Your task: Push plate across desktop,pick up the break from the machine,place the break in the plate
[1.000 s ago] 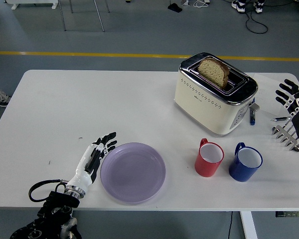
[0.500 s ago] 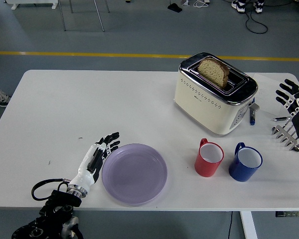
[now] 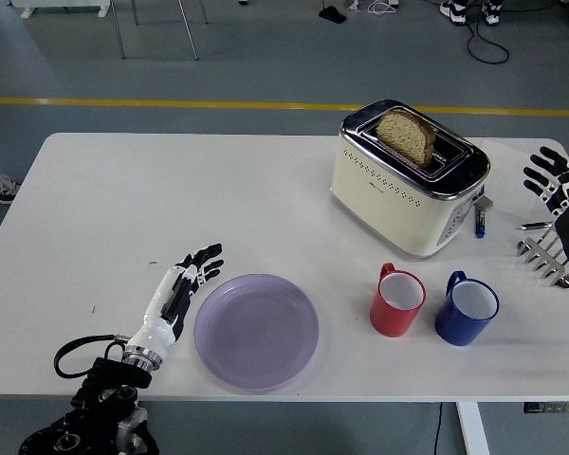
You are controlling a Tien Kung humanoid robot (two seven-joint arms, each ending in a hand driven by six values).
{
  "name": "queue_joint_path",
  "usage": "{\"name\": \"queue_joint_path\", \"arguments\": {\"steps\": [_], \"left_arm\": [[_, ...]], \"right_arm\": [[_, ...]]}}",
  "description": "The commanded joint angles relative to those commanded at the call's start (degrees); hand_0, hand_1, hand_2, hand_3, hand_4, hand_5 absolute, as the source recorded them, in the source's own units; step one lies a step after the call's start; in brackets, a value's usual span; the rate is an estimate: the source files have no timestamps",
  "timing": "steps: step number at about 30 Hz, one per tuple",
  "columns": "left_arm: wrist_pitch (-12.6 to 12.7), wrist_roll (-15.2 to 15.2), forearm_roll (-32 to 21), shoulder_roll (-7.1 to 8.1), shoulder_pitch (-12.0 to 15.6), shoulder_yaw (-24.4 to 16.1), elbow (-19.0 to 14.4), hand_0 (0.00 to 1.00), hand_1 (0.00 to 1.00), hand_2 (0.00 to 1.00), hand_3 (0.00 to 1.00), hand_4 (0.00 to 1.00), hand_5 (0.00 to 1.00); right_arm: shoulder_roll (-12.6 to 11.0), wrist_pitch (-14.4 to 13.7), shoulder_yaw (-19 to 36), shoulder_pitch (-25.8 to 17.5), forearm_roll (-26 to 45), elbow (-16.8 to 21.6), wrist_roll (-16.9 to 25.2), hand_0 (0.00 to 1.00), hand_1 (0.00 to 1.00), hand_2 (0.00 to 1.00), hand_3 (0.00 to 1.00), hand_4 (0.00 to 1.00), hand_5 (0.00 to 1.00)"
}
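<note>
A lilac plate (image 3: 256, 331) lies near the table's front edge, left of centre. My left hand (image 3: 192, 274) hovers low over the table just left of the plate's rim, fingers spread and holding nothing. A cream toaster (image 3: 408, 179) stands at the back right with a slice of brown bread (image 3: 407, 136) sticking out of its slot. My right hand (image 3: 554, 179) hovers at the right edge, right of the toaster, fingers spread and empty.
A red mug (image 3: 398, 300) and a blue mug (image 3: 467, 309) stand side by side in front of the toaster. A small blue item (image 3: 480, 219) lies by the toaster's right side. A metal rack (image 3: 545, 256) sits at the right edge.
The plate has slid a little to the right. My left hand has drawn slightly back and left from the plate's rim. The right hand has barely moved.
</note>
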Motion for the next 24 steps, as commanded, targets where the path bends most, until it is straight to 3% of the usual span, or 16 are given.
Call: {"name": "queue_joint_path", "arguments": {"steps": [4, 8, 9, 14, 15, 19, 20, 21, 24], "left_arm": [[0.92, 1.80, 3.96, 0.21, 3.22, -6.29, -5.69, 0.816, 0.833, 0.883, 0.832, 0.539, 0.998], [0.76, 2.34, 2.15, 1.97, 7.04, -11.43, -12.27, 0.816, 0.833, 0.883, 0.832, 0.539, 0.998], [0.81, 2.41, 1.74, 2.66, 8.07, -12.49, -13.76, 0.810, 0.830, 0.882, 0.834, 0.539, 0.998], [1.02, 2.86, 0.49, 4.95, 12.39, -16.97, -19.45, 0.810, 0.830, 0.882, 0.834, 0.539, 0.998], [1.07, 2.93, 0.53, 5.06, 13.01, -17.94, -20.34, 0.808, 0.830, 0.884, 0.835, 0.540, 0.998], [1.14, 3.20, 1.33, 4.58, 14.65, -21.44, -23.15, 0.808, 0.830, 0.884, 0.835, 0.540, 0.998], [1.21, 3.30, 1.46, 4.21, 14.97, -22.48, -24.00, 0.808, 0.830, 0.884, 0.835, 0.540, 0.998], [1.28, 3.36, 1.50, 3.89, 15.17, -23.43, -24.69, 0.808, 0.828, 0.883, 0.836, 0.540, 0.998], [1.31, 3.55, 1.60, 3.51, 15.30, -24.44, -25.39, 0.808, 0.828, 0.883, 0.836, 0.540, 0.998]], "right_arm": [[-4.01, -3.18, -2.50, 2.78, -1.89, -0.69, 0.37, 0.887, 0.796, 0.805, 0.793, 0.550, 0.591], [-9.43, -4.62, -7.20, 7.46, -7.10, -2.35, -0.32, 0.887, 0.796, 0.805, 0.793, 0.550, 0.591], [-10.64, -4.81, -8.58, 8.97, -8.70, -2.95, -0.76, 0.904, 0.808, 0.826, 0.815, 0.602, 0.462], [-15.19, -6.75, -16.66, 17.06, -17.18, -6.64, -3.22, 0.904, 0.808, 0.826, 0.815, 0.602, 0.462], [-15.85, -7.28, -18.83, 19.09, -19.42, -7.67, -3.81, 0.914, 0.829, 0.854, 0.852, 0.677, 0.348], [-17.46, -8.86, -26.62, 25.94, -28.66, -10.94, -7.30, 0.914, 0.829, 0.854, 0.852, 0.677, 0.348], [-17.47, -9.03, -28.62, 27.76, -31.09, -11.98, -8.49, 0.914, 0.829, 0.854, 0.852, 0.677, 0.348], [-17.30, -9.05, -30.73, 29.79, -33.29, -13.17, -9.90, 0.935, 0.861, 0.898, 0.910, 0.778, 0.311], [-16.25, -8.27, -36.27, 34.47, -40.07, -15.63, -12.79, 0.935, 0.861, 0.898, 0.910, 0.778, 0.311]]}}
